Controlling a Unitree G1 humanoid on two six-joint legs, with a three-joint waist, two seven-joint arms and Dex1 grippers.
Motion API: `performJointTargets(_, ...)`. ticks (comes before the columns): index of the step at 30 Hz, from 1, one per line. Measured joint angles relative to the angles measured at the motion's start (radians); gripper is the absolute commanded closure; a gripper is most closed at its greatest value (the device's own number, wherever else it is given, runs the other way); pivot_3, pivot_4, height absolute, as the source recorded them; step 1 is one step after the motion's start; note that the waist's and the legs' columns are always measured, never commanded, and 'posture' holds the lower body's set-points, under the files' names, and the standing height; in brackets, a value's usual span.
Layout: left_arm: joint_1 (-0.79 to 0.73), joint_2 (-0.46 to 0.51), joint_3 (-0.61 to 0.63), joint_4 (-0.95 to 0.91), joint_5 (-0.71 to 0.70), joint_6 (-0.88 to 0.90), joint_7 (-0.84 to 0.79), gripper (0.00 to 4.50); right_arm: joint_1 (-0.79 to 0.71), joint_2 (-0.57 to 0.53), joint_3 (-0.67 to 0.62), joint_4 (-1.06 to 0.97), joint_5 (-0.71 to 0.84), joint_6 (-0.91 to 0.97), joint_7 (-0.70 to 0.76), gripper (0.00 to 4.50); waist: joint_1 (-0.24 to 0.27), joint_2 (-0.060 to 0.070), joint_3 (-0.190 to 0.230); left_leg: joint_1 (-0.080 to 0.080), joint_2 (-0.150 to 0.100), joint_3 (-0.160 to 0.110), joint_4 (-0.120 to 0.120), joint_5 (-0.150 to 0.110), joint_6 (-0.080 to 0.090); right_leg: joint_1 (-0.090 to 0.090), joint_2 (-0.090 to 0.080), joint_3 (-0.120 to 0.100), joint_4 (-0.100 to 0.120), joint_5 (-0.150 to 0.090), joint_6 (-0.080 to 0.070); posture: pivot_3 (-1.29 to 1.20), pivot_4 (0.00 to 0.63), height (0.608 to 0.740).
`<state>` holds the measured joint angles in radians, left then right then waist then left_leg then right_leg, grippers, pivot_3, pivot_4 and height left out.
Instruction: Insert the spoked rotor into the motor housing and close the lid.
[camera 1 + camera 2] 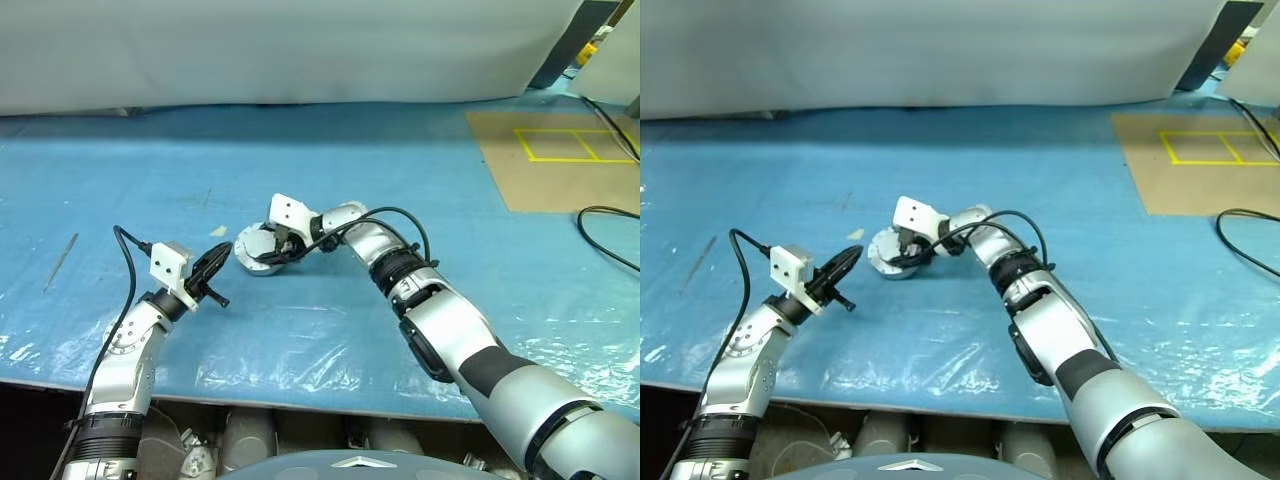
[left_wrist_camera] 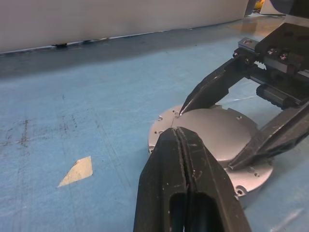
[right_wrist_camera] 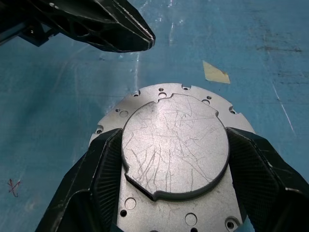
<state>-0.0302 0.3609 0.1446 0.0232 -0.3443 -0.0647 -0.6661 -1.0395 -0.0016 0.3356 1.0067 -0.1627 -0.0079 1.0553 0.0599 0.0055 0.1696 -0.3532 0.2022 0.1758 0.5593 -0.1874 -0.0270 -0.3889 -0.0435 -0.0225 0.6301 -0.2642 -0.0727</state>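
While the right end effector (image 3: 169,169) straddles it, a single round silver-grey metal disc (image 3: 175,145) with a scratched, raised circular face sits on the blue plastic-covered bench (image 1: 420,170), a little ahead of the robot and between its two arms. That raised face rests on a wider silver flange ringed with small drilled holes; whether this upper piece is the lid seated on the motor housing cannot be told for certain, as no copper windings or ribs are visible from any view. The right end effector's two black fingers (image 3: 96,179) stand apart, one on each side of the raised face, close against its rim, though a firm grip on it cannot be confirmed. Just beside the disc on the robot's left, the left end effector (image 2: 179,133) has its two black fingers pressed together, closed on nothing, with its tip pointing toward the disc's edge. One small pale scrap of tape (image 2: 77,171) lies flat on the blue sheet near the disc. One black cable (image 1: 125,262) loops from the left wrist camera, and another runs along the right forearm. Far off on the robot's right lies one brown cardboard-coloured mat (image 1: 560,165) marked with yellow tape lines forming two adjoining rectangles. One grey-white sheet (image 1: 280,50) hangs along the far edge of the bench. No brand, label or readable writing can be made out on any item.
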Motion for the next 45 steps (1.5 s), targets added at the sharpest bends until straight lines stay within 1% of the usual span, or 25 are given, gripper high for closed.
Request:
performJointTargets(2,-0.001,0.000,0.000,0.000,0.000,0.000,0.000,4.50,0.009,-0.004,0.000,-0.037,0.002,0.037,0.046,1.55,-0.003,-0.001,-0.003,-0.003,0.000,0.000,-0.004,0.000,-0.001,-0.001,0.001,-0.001,-0.006,0.001,0.000,0.00,0.150,0.740)
performJointTargets(3,-0.001,0.000,0.000,0.000,0.000,0.000,0.000,4.50,0.019,-0.007,0.000,-0.058,0.003,0.045,0.069,1.55,-0.004,-0.002,-0.005,-0.004,0.000,0.000,-0.004,0.001,0.002,-0.001,0.001,-0.001,-0.006,0.001,0.002,0.00,0.150,0.740)
performJointTargets(5,-0.001,0.001,0.000,0.000,0.000,0.001,0.000,4.50,0.038,-0.011,0.002,-0.094,0.005,0.056,0.105,1.55,-0.008,-0.003,-0.007,-0.007,0.000,0.000,-0.004,0.001,0.001,-0.003,0.001,-0.002,-0.007,0.002,0.003,0.00,0.150,0.740)
performJointTargets(7,-0.003,0.002,0.000,-0.003,-0.001,0.008,0.000,4.50,0.052,-0.016,0.007,-0.128,0.005,0.060,0.126,1.55,-0.013,-0.003,-0.007,-0.012,0.000,-0.001,-0.004,0.000,0.001,-0.007,0.002,-0.003,-0.007,0.002,0.003,0.00,0.150,0.740)
performJointTargets(9,-0.003,0.002,0.000,-0.006,-0.004,0.012,-0.003,4.50,0.063,-0.016,0.010,-0.145,0.005,0.060,0.123,1.55,-0.016,-0.004,-0.007,-0.013,0.001,-0.001,-0.004,0.000,0.001,-0.008,0.002,-0.003,-0.007,0.002,0.004,0.00,0.150,0.740)
performJointTargets(12,-0.003,0.003,-0.001,-0.019,-0.008,0.027,-0.012,4.50,0.066,0.001,0.010,-0.140,0.005,0.068,0.067,1.55,-0.018,-0.004,-0.007,-0.010,0.002,-0.001,-0.004,-0.001,0.001,-0.007,0.002,-0.004,-0.006,0.001,0.001,0.00,0.150,0.740)
performJointTargets(13,-0.004,0.003,-0.005,-0.021,-0.008,0.030,-0.015,4.50,0.064,0.011,0.010,-0.134,0.005,0.071,0.040,1.55,-0.021,-0.003,-0.007,-0.007,0.002,0.000,-0.005,-0.003,-0.003,-0.006,0.003,-0.003,-0.006,0.000,-0.001,0.00,0.150,0.740)
performJointTargets(16,-0.006,0.003,-0.028,-0.027,-0.006,0.031,-0.025,4.50,0.064,0.021,0.015,-0.111,0.004,0.071,-0.027,1.55,-0.021,-0.002,-0.006,0.007,0.003,0.000,-0.007,-0.003,-0.003,0.005,0.003,-0.003,-0.005,-0.001,-0.001,0.00,0.150,0.740)
performJointTargets(17,-0.006,0.003,-0.031,-0.028,-0.004,0.031,-0.028,4.50,0.065,0.022,0.021,-0.107,0.003,0.072,-0.047,1.55,-0.020,-0.002,-0.006,0.011,0.003,0.000,-0.009,-0.003,-0.003,0.008,0.002,-0.003,-0.005,-0.004,0.004,0.00,0.150,0.740)
performJointTargets(20,-0.006,0.012,-0.042,-0.027,0.010,0.032,-0.032,4.50,0.065,0.023,0.032,-0.104,0.002,0.079,-0.077,1.55,-0.016,-0.002,-0.006,0.018,0.001,0.000,-0.015,-0.003,-0.003,0.012,0.002,-0.002,-0.007,-0.005,0.006,0.00,0.150,0.740)
performJointTargets(27,-0.025,0.048,-0.077,0.030,0.104,0.052,-0.004,4.50,0.071,0.024,0.032,-0.125,0.003,0.101,-0.065,1.55,-0.016,-0.001,-0.007,0.018,0.001,0.000,-0.017,-0.003,-0.003,0.012,0.002,-0.002,-0.006,-0.004,0.005,0.00,0.150,0.740)
performJointTargets(29,-0.038,0.051,-0.081,0.032,0.122,0.056,0.001,4.50,0.073,0.024,0.033,-0.138,0.003,0.120,-0.050,1.55,-0.017,0.003,-0.010,0.018,0.001,0.000,-0.016,-0.003,-0.003,0.013,0.002,-0.002,-0.007,-0.001,-0.002,0.00,0.150,0.740)
performJointTargets(33,-0.057,0.049,-0.095,0.031,0.137,0.061,0.015,4.50,0.078,0.020,0.033,-0.170,0.004,0.150,-0.026,1.55,-0.019,0.005,-0.011,0.014,0.001,0.000,-0.016,-0.003,-0.003,0.011,0.002,-0.002,-0.010,-0.002,-0.003,0.00,0.150,0.740)
performJointTargets(34,-0.061,0.050,-0.101,0.031,0.143,0.061,0.016,4.50,0.079,0.017,0.034,-0.176,0.004,0.154,-0.022,0.80,-0.018,0.005,-0.011,0.013,0.001,0.000,-0.016,-0.003,-0.003,0.010,0.002,-0.002,-0.010,-0.002,-0.003,0.00,0.150,0.740)
performJointTargets(36,-0.068,0.051,-0.108,0.029,0.147,0.063,0.017,4.50,0.079,0.011,0.033,-0.186,0.006,0.165,-0.022,0.15,-0.018,0.005,-0.011,0.010,0.000,0.000,-0.015,-0.003,-0.003,0.006,0.002,-0.002,-0.011,-0.002,-0.003,0.00,0.150,0.740)
performJointTargets(37,-0.069,0.051,-0.109,0.027,0.147,0.063,0.017,4.50,0.079,0.010,0.032,-0.193,0.007,0.169,-0.021,0.03,-0.018,0.005,-0.011,0.008,0.000,0.000,-0.014,-0.003,-0.003,0.005,0.002,-0.002,-0.010,-0.002,-0.003,0.00,0.150,0.740)
performJointTargets(41,-0.069,0.054,-0.112,0.017,0.146,0.072,0.009,4.50,0.081,0.003,0.030,-0.208,0.010,0.167,-0.020,0.03,-0.016,0.005,-0.011,0.004,0.000,0.000,-0.014,-0.003,-0.003,0.002,0.002,-0.002,-0.010,-0.002,-0.003,0.00,0.150,0.740)
performJointTargets(45,-0.063,0.074,-0.111,0.003,0.134,0.097,-0.019,4.50,0.103,-0.022,0.027,-0.236,0.034,0.137,0.016,0.03,-0.015,0.005,-0.011,0.003,0.000,0.000,-0.014,-0.003,-0.003,0.001,0.001,-0.002,-0.011,-0.002,-0.002,0.00,0.150,0.740)
